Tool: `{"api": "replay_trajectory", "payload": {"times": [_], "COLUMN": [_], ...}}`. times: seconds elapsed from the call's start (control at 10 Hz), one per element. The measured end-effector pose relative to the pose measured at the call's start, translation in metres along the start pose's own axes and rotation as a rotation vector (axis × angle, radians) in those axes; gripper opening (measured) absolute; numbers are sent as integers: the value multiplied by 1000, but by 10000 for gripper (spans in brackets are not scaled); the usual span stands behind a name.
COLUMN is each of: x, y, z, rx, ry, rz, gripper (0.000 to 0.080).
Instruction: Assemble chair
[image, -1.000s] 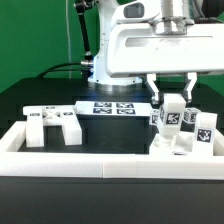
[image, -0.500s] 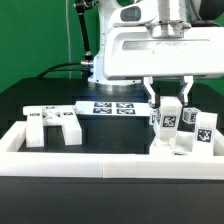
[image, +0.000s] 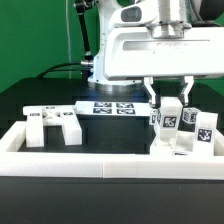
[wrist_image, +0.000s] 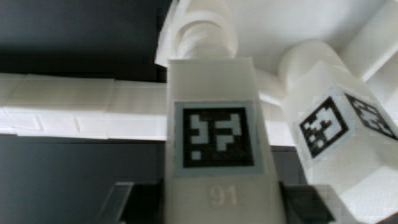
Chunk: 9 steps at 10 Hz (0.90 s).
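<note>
We find the pincer (image: 171, 104) clenched on an upright leg post (wrist_image: 221, 130); tagged parts (image: 200, 130) cluster just below it, a loose piece (image: 55, 125) well apart. Much remains.

On the table (image: 40, 100), inside the border rail (image: 100, 165), a chair part (image: 55, 125) lies at the exterior view's left; the marker board (image: 112, 108) lies behind centre; more chair parts (image: 198, 132) cluster at the right; above them, the end effector (image: 171, 105) has an upright leg post (image: 171, 114) between its fingers.
</note>
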<state>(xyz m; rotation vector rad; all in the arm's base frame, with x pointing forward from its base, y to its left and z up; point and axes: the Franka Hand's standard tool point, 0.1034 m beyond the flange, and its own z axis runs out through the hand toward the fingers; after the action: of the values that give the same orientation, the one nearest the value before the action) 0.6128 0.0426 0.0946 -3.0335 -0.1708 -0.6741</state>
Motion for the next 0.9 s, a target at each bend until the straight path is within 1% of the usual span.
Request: {"api": "replay_trajectory", "payload": {"times": [0.1,0.3,0.5,0.7,0.9], "x": [-1,-1,0,2,2], "y": [2,-2,0,5,7], "z": [3,3,4,6,9], "rx": [-8,-9,-17,-47,-66], "ry": [14,24,41,107,152], "rz": [2,3,2,-2,-5], "gripper": [290,290,290,290,291]}}
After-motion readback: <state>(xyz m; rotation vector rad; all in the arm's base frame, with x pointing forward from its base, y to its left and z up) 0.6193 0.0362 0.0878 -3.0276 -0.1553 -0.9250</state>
